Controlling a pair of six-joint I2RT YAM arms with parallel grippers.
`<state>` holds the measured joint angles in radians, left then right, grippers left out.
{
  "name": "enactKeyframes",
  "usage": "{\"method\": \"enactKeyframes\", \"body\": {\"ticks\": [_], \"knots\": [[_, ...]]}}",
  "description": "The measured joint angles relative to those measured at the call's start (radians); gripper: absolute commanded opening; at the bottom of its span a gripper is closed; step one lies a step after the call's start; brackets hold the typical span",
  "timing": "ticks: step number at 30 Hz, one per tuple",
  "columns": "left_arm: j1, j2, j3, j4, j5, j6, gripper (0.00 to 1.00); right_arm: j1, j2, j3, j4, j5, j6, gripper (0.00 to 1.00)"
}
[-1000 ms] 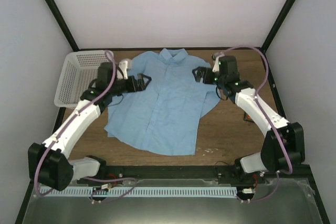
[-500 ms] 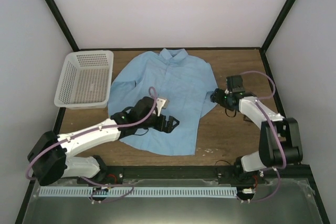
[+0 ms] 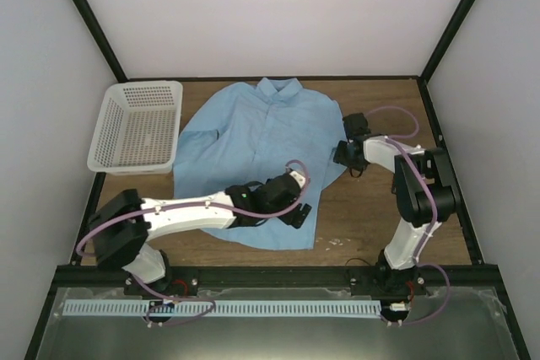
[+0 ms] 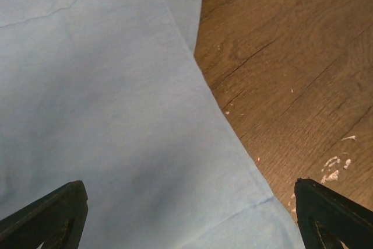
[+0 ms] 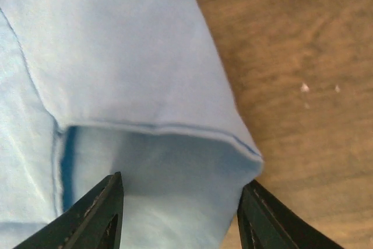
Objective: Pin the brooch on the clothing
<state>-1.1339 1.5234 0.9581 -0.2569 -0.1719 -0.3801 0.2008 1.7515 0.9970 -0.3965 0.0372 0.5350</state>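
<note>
Your left pincer [image 3: 297, 212] is open wide. It hangs low over the bottom hem of the light blue shirt [image 3: 253, 153], near the hem's right corner. In the left wrist view its two black fingers [image 4: 52, 214] sit far apart. Blue cloth lies under one finger and under the gap between them. The brown wooden bench [image 4: 291, 56] shows bare under the other finger and ahead of it. The shirt's side edge runs slanting away from the pincer, and the cloth there looks flat and smooth. The pincer has nothing in it.

Your right pincer [image 3: 341, 155] is open too, but not as wide. It sits at the edge of the shirt's right sleeve. In the right wrist view a folded sleeve edge lies right in front of the gap. The fold opens toward the pincer like a little pocket. Blue cloth is also beside one finger [image 5: 105, 214], and bare bench is beside the other. I cannot tell if the fingers touch the cloth.

The shirt lies spread out flat on the bench. Its collar is at the far end, away from both pincers. A white mesh basket [image 3: 139, 132] sits well away from your left pincer, past the shirt's other sleeve.
</note>
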Motion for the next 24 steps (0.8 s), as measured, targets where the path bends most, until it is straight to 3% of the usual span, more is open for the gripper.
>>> {"method": "enactKeyframes", "body": {"ticks": [6,8,17,24], "knots": [[-0.081,0.160,0.122,-0.063,-0.124,0.052,0.99,0.062,0.068,0.057,0.008,0.135,0.009,0.08],[-0.097,0.206,0.146,-0.079,-0.152,0.060,0.99,0.071,0.065,0.049,0.020,0.165,0.021,0.01],[-0.091,0.251,0.150,-0.118,-0.193,0.060,1.00,0.076,-0.117,0.010,-0.142,0.299,-0.012,0.01],[0.048,0.204,0.042,-0.071,-0.101,0.011,0.99,0.082,-0.256,0.184,-0.293,0.456,-0.077,0.01]]}}
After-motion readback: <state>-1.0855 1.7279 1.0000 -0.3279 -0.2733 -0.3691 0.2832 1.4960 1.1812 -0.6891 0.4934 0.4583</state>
